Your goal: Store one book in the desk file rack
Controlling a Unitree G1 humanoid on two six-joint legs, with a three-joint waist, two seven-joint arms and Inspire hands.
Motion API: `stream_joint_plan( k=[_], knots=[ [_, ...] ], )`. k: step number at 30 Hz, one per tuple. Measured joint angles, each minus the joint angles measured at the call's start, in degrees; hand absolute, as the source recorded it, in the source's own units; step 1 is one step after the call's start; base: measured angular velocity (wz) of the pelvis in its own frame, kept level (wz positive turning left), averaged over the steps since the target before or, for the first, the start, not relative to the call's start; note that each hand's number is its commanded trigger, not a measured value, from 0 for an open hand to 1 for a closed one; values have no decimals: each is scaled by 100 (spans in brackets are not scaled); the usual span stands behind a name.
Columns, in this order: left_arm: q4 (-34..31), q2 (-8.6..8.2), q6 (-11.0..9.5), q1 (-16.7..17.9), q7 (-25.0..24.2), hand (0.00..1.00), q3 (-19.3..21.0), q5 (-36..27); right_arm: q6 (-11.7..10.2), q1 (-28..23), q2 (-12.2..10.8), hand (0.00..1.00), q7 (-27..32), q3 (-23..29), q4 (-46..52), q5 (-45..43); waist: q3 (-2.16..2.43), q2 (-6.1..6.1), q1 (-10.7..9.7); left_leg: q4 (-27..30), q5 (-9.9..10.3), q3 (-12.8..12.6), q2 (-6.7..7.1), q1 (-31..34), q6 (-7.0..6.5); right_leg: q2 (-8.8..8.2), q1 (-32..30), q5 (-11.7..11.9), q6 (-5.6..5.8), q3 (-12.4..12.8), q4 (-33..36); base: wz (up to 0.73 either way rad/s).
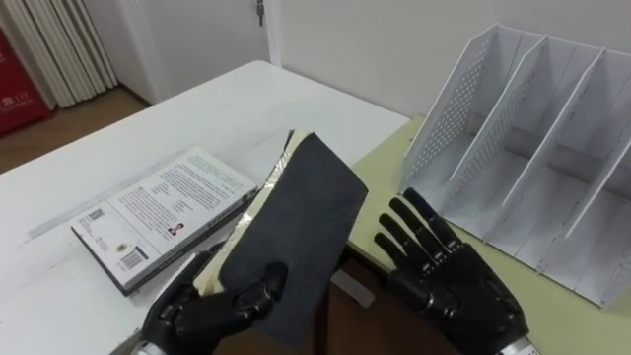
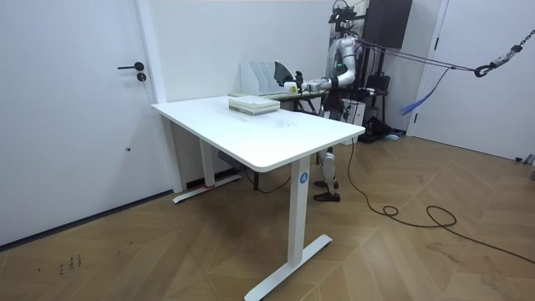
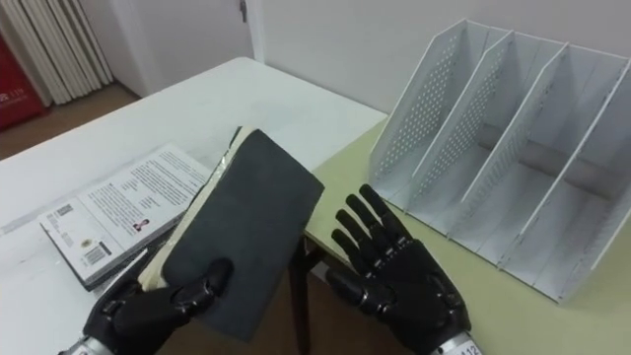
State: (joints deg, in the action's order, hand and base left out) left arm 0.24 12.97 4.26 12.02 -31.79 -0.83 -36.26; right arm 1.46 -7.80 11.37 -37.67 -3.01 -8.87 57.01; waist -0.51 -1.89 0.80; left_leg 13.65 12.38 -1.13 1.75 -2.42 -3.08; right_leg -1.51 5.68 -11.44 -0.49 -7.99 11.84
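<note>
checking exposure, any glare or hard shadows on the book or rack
Left eye view: no glare on the dark matte-covered book in the left hand; white perforated file rack shows only soft shading. Room view: white desk top evenly lit.

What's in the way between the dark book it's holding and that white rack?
Only the robot's own right hand, which hangs open between the dark book gripped in the left hand and the file rack. Nothing else visible blocks the way, and the rack's slots look empty.
</note>
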Motion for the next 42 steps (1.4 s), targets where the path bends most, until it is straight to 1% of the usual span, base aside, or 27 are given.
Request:
stream_joint_plan(
  k=[1, 3, 5, 8, 11, 19, 22, 27, 28, 29, 30, 32, 33, 35, 37, 42],
  knots=[
    [2, 26, 39, -2, -118, 100, -8, -30, 14, 0, 10, 0, -50, -44, 50, 152, 1, 1, -1, 4, 0, -12, 1, 2, 0, 1, -7, 0, 0, 2, -2, -4],
    [1, 71, 48, -4, -266, 100, -10, -169, 61, 0, 7, 0, -100, -43, 86, 169, 5, 4, -10, 13, 0, -21, 3, 4, -1, 11, -12, 0, 0, 8, -4, -2],
    [1, 193, 61, -4, -376, 100, -10, -273, 64, 1, -4, 0, -138, -87, 91, 165, 7, 0, -23, 12, 0, -22, 2, -2, -1, 13, -11, 1, 1, 25, -3, 0],
    [28, 306, 60, -4, -405, 100, -58, -453, 64, 1, 12, 0, -176, -174, 90, 173, 7, -8, -30, 8, 0, -20, -1, -8, -1, 1, -8, 1, 0, 43, -3, 0],
    [93, 367, 60, -10, -402, 100, -141, -678, 53, 0, 45, 0, -176, -269, 88, 195, 5, -10, -38, 12, 2, -18, -4, 19, 0, 21, -24, 1, 0, 42, 0, 0],
    [111, 365, 60, -32, -403, 100, -268, -1176, 35, -7, 69, 0, -218, -547, 88, 396, -6, 0, -19, 77, 6, -24, -10, 86, 1, 24, -116, 2, 0, 83, 82, -1],
    [110, 333, 59, -69, -408, 100, -296, -1349, -84, -6, 56, 0, -285, -647, 87, 440, -12, 9, -19, 120, 9, -18, -15, 145, 1, 18, -167, 7, -9, 78, 103, 0],
    [110, 336, 57, -237, -419, 100, -359, -1563, -140, -7, 40, 0, -405, -738, 86, 496, -16, 3, 58, 197, 11, -10, -24, 232, 2, 7, -256, 21, -27, 67, 150, 0],
    [110, 325, 57, -305, -419, 100, -387, -1635, -133, -7, 62, 0, -440, -782, 86, 518, -17, 2, 90, 208, 11, -9, -26, 276, 3, 3, -285, 21, -27, 66, 176, 0],
    [99, 323, 57, -391, -429, 100, -454, -1764, -124, -6, 144, 0, -442, -925, 86, 517, -17, 2, 116, 202, 13, -11, -29, 288, 3, 1, -291, 21, -28, 66, 181, 0],
    [81, 322, 55, -426, -435, 100, -501, -1852, -97, -5, 178, 0, -444, -1017, 92, 502, -17, 2, 124, 198, 14, -12, -29, 292, 3, 1, -291, 20, -28, 68, 185, 0],
    [6, 311, 43, -555, -472, 100, -648, -2174, 6, -5, 200, 0, -480, -1319, 99, 302, -15, 0, 134, 200, 14, -14, -31, 293, 3, 2, -293, 20, -28, 71, 192, 0],
    [2, 310, 42, -580, -510, 100, -671, -2243, 22, -5, 202, 0, -501, -1374, 100, 279, -14, -2, 136, 201, 14, -15, -31, 293, 3, 1, -293, 20, -28, 71, 193, 0],
    [-75, 303, 41, -597, -625, 100, -685, -2333, 111, -5, 202, 0, -583, -1394, 107, 92, -10, -6, 148, 202, 14, -26, -31, 290, 2, -2, -305, 19, -28, 78, 207, 0],
    [-102, 304, 42, -596, -723, 100, -690, -2397, 112, -2, 229, 0, -607, -1383, 107, 77, -6, -4, 169, 207, 13, -40, -32, 295, 2, -3, -352, 19, -28, 91, 238, -5],
    [-113, 310, 42, -596, -741, 100, -760, -2675, 115, -1, 251, 0, -640, -1434, 105, -35, -9, 9, 184, 213, 13, -50, -38, 310, 2, -2, -364, 18, -28, 101, 286, -1]
  ],
)
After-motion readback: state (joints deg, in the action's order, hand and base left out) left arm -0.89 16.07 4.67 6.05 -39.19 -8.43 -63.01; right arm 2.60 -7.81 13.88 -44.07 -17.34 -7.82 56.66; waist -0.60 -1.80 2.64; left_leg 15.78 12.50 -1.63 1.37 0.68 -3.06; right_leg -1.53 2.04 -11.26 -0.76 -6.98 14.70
